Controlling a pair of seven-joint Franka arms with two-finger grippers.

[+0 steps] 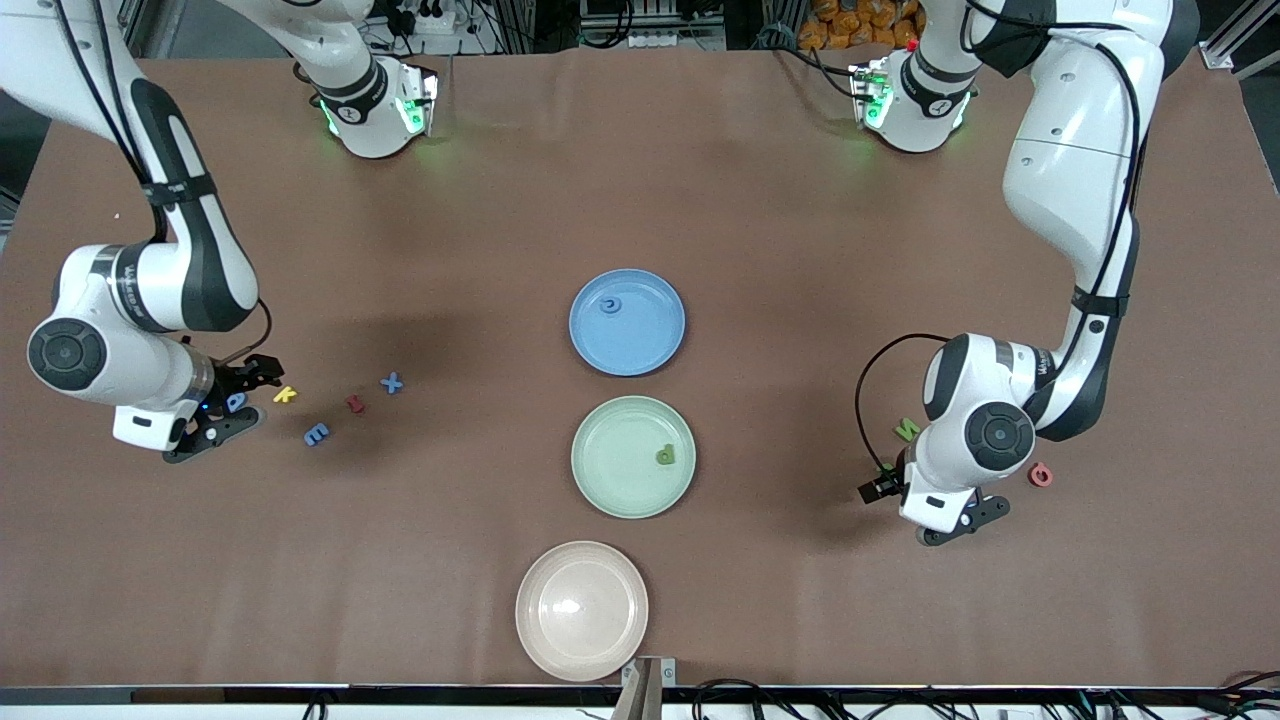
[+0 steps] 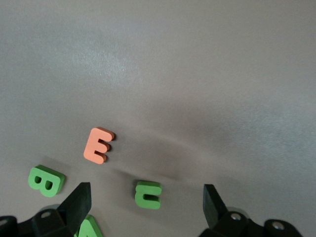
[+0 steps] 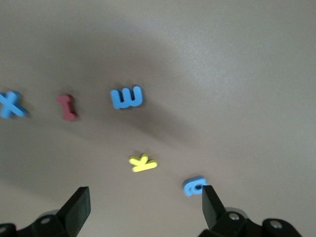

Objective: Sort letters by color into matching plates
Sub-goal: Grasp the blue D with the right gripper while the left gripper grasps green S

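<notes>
A: Where are the plates?
B: The blue plate sits mid-desk with one blue letter in it; the green plate is just nearer the camera, holding a green letter.

A: And the right gripper?
B: Fingers apart, low over loose letters toward the right arm's end of the desk from the blue plate: a yellow K, a blue E, a blue X.

A: The left gripper?
B: Fingers spread over a green C, beside an orange E and a green B, toward the left arm's end from the green plate.
</notes>
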